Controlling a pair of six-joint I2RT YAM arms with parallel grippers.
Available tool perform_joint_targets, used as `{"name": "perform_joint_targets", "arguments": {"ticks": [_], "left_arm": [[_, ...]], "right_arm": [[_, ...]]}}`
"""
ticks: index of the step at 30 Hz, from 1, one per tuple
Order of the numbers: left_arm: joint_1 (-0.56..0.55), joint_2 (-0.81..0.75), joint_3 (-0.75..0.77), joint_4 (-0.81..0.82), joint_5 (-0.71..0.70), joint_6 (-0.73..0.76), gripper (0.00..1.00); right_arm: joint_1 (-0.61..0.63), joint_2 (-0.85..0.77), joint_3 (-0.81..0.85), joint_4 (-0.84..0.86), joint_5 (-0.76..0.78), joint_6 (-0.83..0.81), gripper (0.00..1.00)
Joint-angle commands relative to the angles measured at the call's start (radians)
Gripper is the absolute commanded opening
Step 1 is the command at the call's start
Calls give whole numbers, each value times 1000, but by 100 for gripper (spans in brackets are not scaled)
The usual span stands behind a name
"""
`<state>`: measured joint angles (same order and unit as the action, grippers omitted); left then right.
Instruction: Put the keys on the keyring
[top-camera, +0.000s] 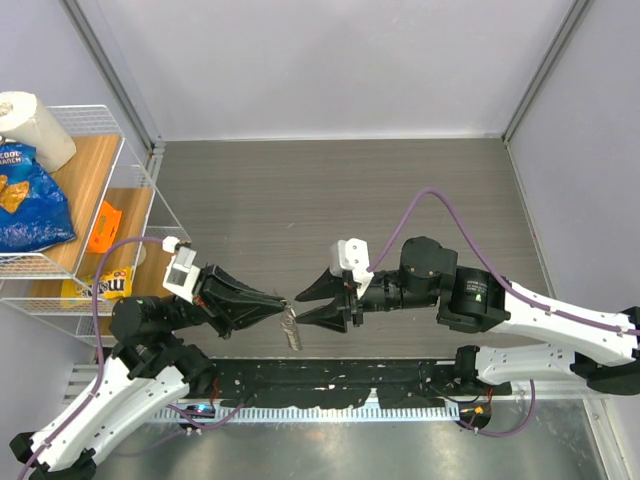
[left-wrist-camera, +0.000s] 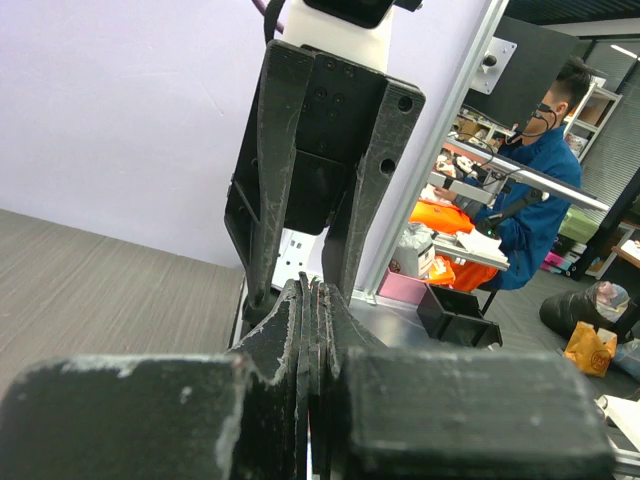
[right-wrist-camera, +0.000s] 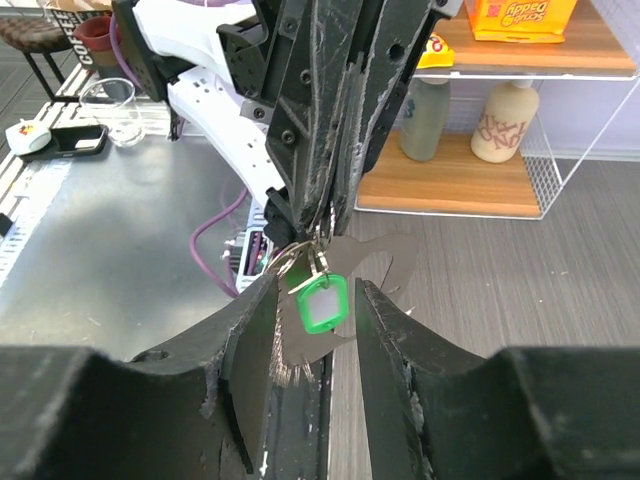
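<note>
My left gripper (top-camera: 283, 300) is shut on the silver keyring (right-wrist-camera: 298, 256) and holds it above the table. The green-headed key tag (right-wrist-camera: 320, 303) hangs from the ring, with the grey-beige strap (right-wrist-camera: 388, 262) behind it and a short chain (right-wrist-camera: 286, 366) dangling. In the top view the strap (top-camera: 291, 329) hangs below the fingertips. My right gripper (right-wrist-camera: 315, 290) is open, its fingers on either side of the green tag without touching it; in the top view it (top-camera: 308, 305) faces the left gripper tip to tip. In the left wrist view the shut left gripper (left-wrist-camera: 312, 292) hides the ring. No blue key shows.
A white wire shelf rack (top-camera: 140, 190) stands at the left with a blue chip bag (top-camera: 30, 200), a paper towel roll (top-camera: 35, 125), an orange packet (top-camera: 103, 228) and a yellow candy bag (top-camera: 100, 285). A black cable rail (top-camera: 330, 385) runs along the near edge.
</note>
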<state>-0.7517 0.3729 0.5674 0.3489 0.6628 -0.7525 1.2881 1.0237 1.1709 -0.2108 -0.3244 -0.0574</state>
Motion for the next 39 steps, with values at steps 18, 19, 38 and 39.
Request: {"name": "perform_joint_targets", "arguments": {"ticks": [18, 19, 38, 39], "left_arm": [[-1, -31, -8, 68, -19, -7, 0], [-1, -31, -6, 68, -19, -7, 0], [-1, -35, 9, -10, -2, 19, 0], [-1, -35, 17, -57, 3, 30, 0]], "right_arm": [[7, 29, 44, 133, -1, 21, 33], [8, 32, 45, 133, -4, 24, 32], [7, 29, 78, 85, -36, 36, 5], [7, 29, 85, 53, -39, 31, 5]]}}
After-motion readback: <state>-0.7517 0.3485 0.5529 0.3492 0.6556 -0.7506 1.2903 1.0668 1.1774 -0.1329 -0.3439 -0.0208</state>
